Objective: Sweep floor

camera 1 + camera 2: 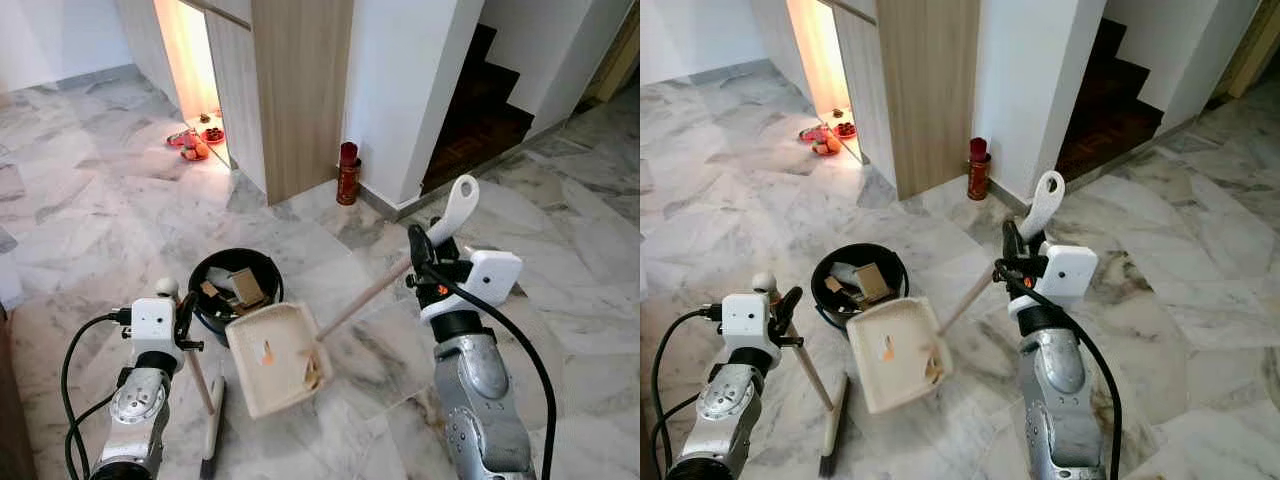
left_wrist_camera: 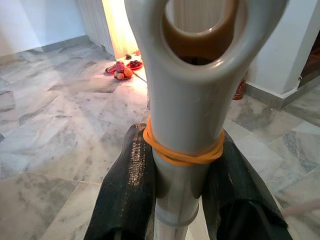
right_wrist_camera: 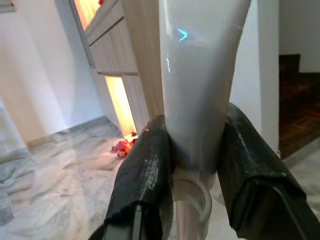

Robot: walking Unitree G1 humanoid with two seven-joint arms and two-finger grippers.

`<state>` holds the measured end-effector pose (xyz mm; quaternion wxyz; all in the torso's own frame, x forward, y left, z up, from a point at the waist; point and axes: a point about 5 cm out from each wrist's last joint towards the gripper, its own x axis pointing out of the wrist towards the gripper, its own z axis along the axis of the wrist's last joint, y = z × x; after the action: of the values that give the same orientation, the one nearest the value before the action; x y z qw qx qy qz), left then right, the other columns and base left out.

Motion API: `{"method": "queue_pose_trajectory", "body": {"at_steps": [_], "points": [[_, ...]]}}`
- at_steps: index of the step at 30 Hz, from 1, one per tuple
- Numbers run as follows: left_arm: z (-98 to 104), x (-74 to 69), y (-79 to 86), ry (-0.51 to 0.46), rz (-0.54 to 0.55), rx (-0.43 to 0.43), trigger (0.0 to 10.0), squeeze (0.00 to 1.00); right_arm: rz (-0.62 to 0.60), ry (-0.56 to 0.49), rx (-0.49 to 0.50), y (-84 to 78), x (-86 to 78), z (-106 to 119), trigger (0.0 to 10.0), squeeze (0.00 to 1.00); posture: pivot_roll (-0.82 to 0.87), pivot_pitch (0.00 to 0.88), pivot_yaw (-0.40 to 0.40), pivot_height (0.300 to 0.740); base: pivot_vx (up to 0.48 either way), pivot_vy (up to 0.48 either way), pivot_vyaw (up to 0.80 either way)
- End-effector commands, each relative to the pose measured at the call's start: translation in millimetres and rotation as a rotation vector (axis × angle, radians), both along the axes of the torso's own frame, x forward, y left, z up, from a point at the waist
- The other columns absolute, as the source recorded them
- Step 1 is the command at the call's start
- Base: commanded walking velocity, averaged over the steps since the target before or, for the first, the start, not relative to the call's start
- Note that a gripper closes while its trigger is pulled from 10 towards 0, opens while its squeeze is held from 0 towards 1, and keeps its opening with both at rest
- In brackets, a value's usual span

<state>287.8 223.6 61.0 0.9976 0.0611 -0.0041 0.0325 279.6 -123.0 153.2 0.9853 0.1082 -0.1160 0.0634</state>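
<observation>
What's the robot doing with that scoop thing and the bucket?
It's sweeping the floor. The right gripper is shut on the dustpan handle, holding the cream dustpan, with bits of rubbish in it, tilted beside the black bin. The left gripper is shut on the broom, whose brush end reaches down to the floor.

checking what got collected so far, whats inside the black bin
The black bin holds what look like cardboard pieces and darker scraps. The dustpan, held by the right tool, tilts over the bin's near rim and hides that side. The bin's bottom is covered.

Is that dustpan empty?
No. The dustpan holds a few scraps, tilted by the black bin.
</observation>
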Motion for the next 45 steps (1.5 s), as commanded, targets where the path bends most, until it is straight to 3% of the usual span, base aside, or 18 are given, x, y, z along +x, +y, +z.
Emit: {"method": "queue_pose_trajectory", "body": {"at_steps": [1, 8, 21, 35, 45], "points": [[5.7, 0.6, 2.6, -0.028, -0.001, 0.031, 10.0, 0.0, -0.004, -0.071, 0.042, 3.8, -0.3, 20.1, 10.0, 0.0, 0.0, 0.0, -0.022, 0.74, 0.0, 0.0, 0.0], [3.2, -3.0, 4.1, -0.024, 0.012, 0.028, 10.0, 0.0, -0.032, -0.109, 0.036, -1.6, 2.9, 32.3, 10.0, 0.0, 0.01, 0.0, -0.03, 0.74, 0.0, 0.0, 0.0], [2.5, -4.4, 3.3, -0.025, 0.011, 0.038, 10.0, 0.0, -0.04, -0.088, 0.052, -0.6, 6.5, 30.3, 10.0, 0.0, 0.01, 0.0, -0.033, 0.74, 0.0, 0.0, 0.76], [1.4, -4.2, 3.6, -0.011, 0.014, 0.036, 10.0, 0.0, -0.044, -0.085, 0.081, -1.6, 9.8, 31.7, 10.0, 0.0, 0.02, 0.0, -0.032, 0.74, 0.0, 0.0, 0.0], [1.7, -3.9, 4.0, -0.012, 0.018, 0.04, 10.0, 0.0, -0.034, -0.097, 0.094, 1.3, 10.9, 35.2, 10.0, 0.0, 0.02, 0.0, -0.034, 0.74, 0.0, 0.0, 0.54]]}}
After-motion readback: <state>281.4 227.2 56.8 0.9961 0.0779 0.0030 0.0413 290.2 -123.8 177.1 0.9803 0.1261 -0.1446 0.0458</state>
